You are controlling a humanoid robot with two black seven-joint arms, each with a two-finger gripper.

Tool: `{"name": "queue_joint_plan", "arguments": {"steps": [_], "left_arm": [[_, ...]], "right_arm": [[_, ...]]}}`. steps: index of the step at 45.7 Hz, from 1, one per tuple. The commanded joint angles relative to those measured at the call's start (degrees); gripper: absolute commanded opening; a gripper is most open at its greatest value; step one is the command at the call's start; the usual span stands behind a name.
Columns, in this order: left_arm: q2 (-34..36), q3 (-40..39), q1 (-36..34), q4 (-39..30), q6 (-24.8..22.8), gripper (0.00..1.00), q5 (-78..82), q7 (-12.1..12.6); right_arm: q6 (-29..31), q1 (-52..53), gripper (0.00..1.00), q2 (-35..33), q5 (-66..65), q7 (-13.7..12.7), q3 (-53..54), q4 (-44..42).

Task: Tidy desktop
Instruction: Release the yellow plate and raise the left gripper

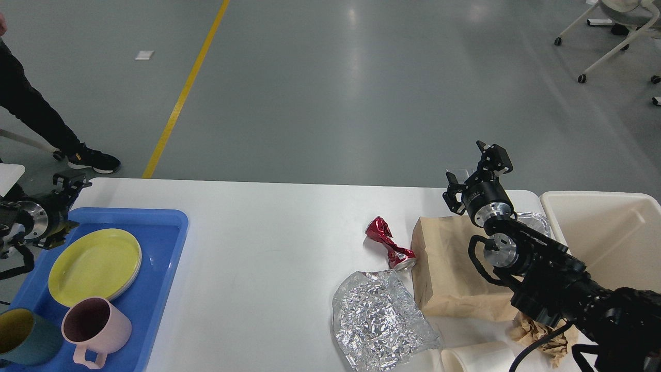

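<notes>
The white desktop (258, 248) fills the lower half of the head view. On its right part lie a crushed red can (390, 243), a crinkled foil sheet (379, 320), a brown paper bag (454, 268), a foil dish (532, 222), crumpled brown paper (537, 330) and a white paper cup (480, 359). My right gripper (475, 168) hangs open above the bag's far edge, with nothing clearly between its fingers. My left gripper (72, 204) is at the far left corner of the blue tray, open and empty.
The blue tray (155, 268) at the left holds stacked yellow plates (95, 266), a pink mug (95, 328) and a teal cup (20, 336). A cream bin (609, 237) stands off the table's right end. A person's legs (31, 119) stand beyond the left corner.
</notes>
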Motion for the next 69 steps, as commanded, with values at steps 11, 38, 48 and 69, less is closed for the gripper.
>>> {"name": "queue_joint_plan", "arguments": {"steps": [11,38,48,69], "left_arm": [[-0.7,-0.6,-2.1,0.0,0.6,0.96,-0.1,-0.4],[2.9,-20.5,-9.6,0.0,0.7,0.96,-17.9,0.0],[0.1,-23.3,-9.4,-0.1,0.0,0.96,-18.4,-1.0],[-1.8,-38.7,-9.1,-0.2,-0.3,0.96,-18.4,-1.0]], "right_arm": [[0.0,0.0,1.0,0.0,0.0,0.0,0.0,0.0],[0.0,0.0,1.0,0.0,0.0,0.0,0.0,0.0],[0.0,0.0,1.0,0.0,0.0,0.0,0.0,0.0],[0.0,0.0,1.0,0.0,0.0,0.0,0.0,0.0]]}}
